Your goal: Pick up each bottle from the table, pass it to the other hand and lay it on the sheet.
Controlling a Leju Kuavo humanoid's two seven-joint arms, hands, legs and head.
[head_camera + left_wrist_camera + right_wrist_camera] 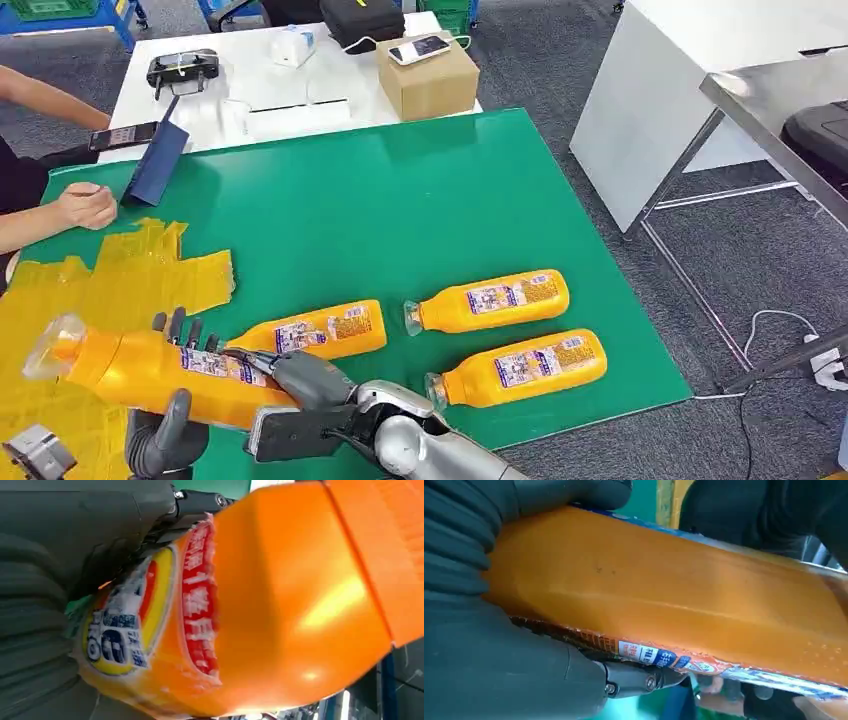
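Held bottle point(150, 375) lying almost level at the near left, above the yellow sheet point(90, 300), clear cap end pointing left, gripped at once by both hands. Seen from the head: left hand point(165, 435) cupped under the body from below, thumb up the near side, dark fingertips point(180, 325) over the far edge; right hand point(300, 380) closed on the base end, silver forearm coming in from the near right. From the left wrist, close up: glossy orange plastic point(300, 595) with a red, yellow and blue label point(150, 625), grey ribbed cover pressed against it. From the right wrist: smooth orange side point(664, 595), label edge along it, grey thumb over one side and darker finger under the other, clamped tight. Three more bottles lying flat on the green mat point(400, 200): one point(315, 330) just beyond the held one, one point(490, 298) farther right, one point(520, 368) nearest right. Sheet crinkled, thin, torn at its far edge. At far left, a person's hand point(85, 205) resting on the mat beside a blue folder point(155, 165).
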